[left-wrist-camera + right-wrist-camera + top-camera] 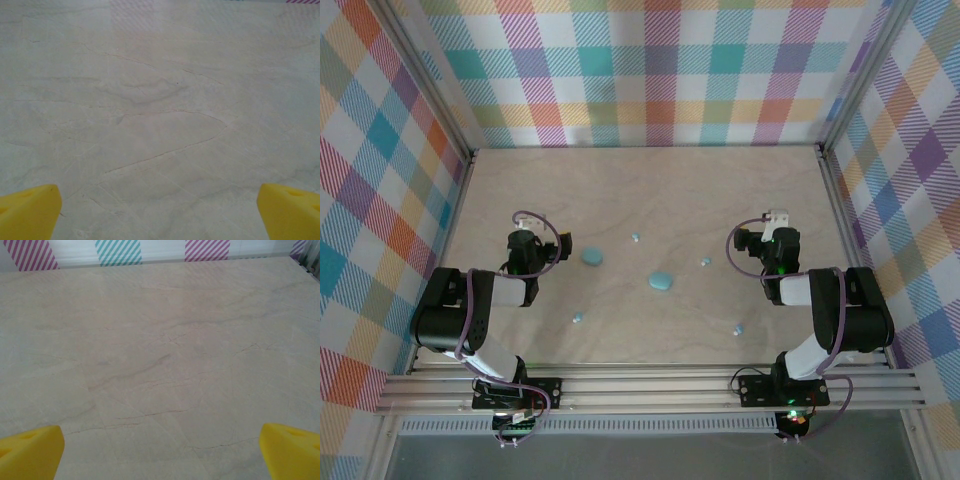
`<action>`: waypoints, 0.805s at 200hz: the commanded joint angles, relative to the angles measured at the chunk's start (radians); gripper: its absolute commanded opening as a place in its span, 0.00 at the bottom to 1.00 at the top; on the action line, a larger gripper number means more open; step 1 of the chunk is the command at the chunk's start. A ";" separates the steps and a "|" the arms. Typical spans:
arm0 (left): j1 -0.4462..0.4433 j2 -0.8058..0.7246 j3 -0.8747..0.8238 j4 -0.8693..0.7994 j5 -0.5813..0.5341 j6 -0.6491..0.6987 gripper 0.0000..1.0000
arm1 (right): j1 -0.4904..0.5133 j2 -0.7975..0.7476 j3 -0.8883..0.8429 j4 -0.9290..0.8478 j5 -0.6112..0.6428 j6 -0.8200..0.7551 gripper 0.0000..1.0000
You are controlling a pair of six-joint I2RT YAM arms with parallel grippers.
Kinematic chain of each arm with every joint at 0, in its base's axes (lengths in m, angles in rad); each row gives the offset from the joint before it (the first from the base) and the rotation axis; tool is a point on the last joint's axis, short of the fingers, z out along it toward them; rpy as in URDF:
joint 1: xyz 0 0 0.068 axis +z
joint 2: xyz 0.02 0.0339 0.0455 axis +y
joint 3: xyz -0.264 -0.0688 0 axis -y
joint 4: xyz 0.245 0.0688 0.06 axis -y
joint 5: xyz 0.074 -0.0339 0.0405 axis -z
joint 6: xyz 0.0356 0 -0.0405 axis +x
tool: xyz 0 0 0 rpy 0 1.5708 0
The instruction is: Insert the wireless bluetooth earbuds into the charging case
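Two oval teal charging cases lie mid-table, one [592, 258] just right of my left gripper [524, 232], the other [661, 282] near the centre. Several tiny pale teal earbuds are scattered on the table: one [635, 238] behind the cases, one [705, 262] left of my right gripper [775, 228], one [577, 318] at the front left, one [738, 328] at the front right. Both arms reach out over the table with bent elbows. My left gripper [160, 220] and right gripper [160, 455] stand open, yellow fingertips [30, 212] [30, 452] wide apart over bare table, holding nothing.
The pale marbled table [650, 190] is fenced by plaid walls at the back and both sides, with aluminium rails [650, 385] along the near edge. The striped foot of the back wall [117, 251] runs along the top of the right wrist view.
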 commanded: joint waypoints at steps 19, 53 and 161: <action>0.017 -0.022 -0.008 -0.010 -0.005 -0.007 1.00 | -0.009 -0.027 -0.013 0.003 0.008 0.013 1.00; 0.017 -0.023 -0.009 -0.008 -0.005 -0.007 1.00 | -0.008 -0.029 -0.014 0.006 0.008 0.013 1.00; 0.016 -0.313 0.414 -0.993 -0.208 -0.246 1.00 | 0.056 -0.297 0.433 -1.023 -0.193 0.100 0.82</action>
